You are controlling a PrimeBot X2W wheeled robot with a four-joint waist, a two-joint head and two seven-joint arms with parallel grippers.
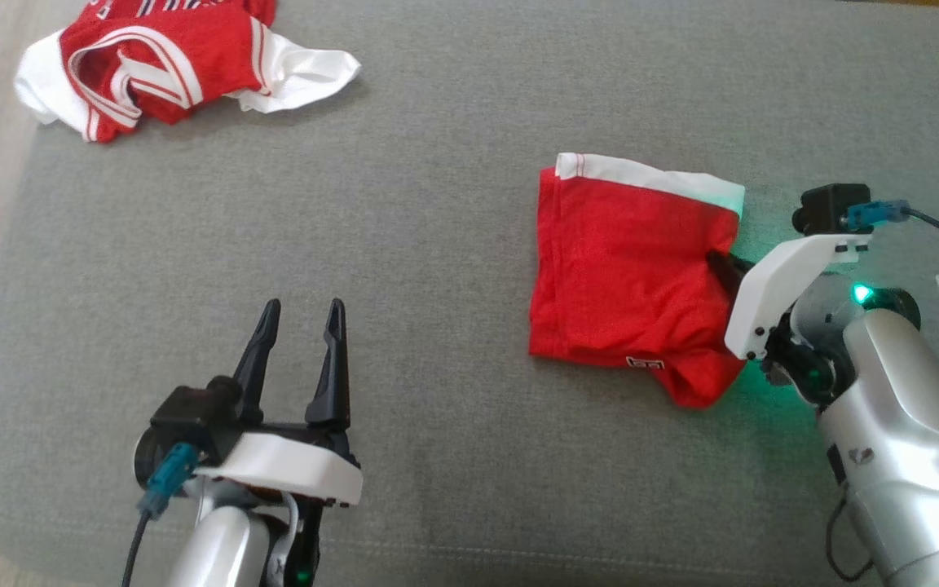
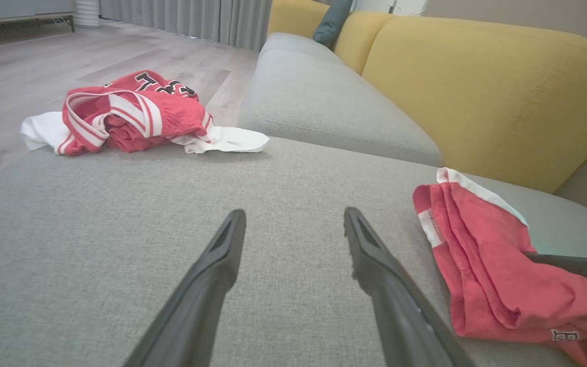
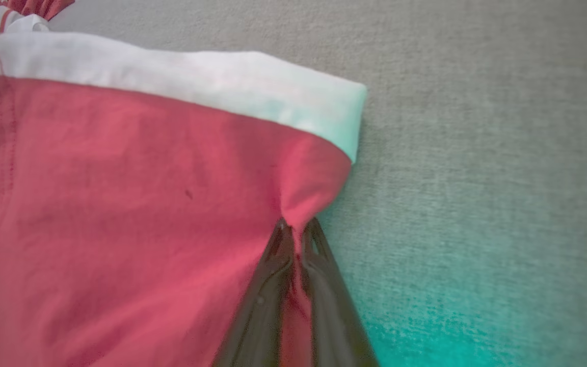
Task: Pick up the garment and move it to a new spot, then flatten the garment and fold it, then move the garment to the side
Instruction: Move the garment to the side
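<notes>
The garment (image 1: 628, 269) is a folded red piece with a white band, lying on the grey cushion (image 1: 437, 204) right of centre. My right gripper (image 1: 718, 261) is shut on the garment's right edge; in the right wrist view its two dark fingers pinch the red cloth (image 3: 145, 204) between their tips (image 3: 296, 229). The left wrist view shows the same garment (image 2: 492, 275) at the right. My left gripper (image 1: 306, 314) hovers open over bare cushion at the lower left, well apart from the garment, with nothing between its fingers (image 2: 212, 275).
A second red and white garment (image 1: 168, 57) lies crumpled at the cushion's far left corner, also in the left wrist view (image 2: 135, 114). A yellow sofa back (image 2: 477, 81) rises behind the cushion. Wooden floor (image 2: 44, 66) lies beyond the left edge.
</notes>
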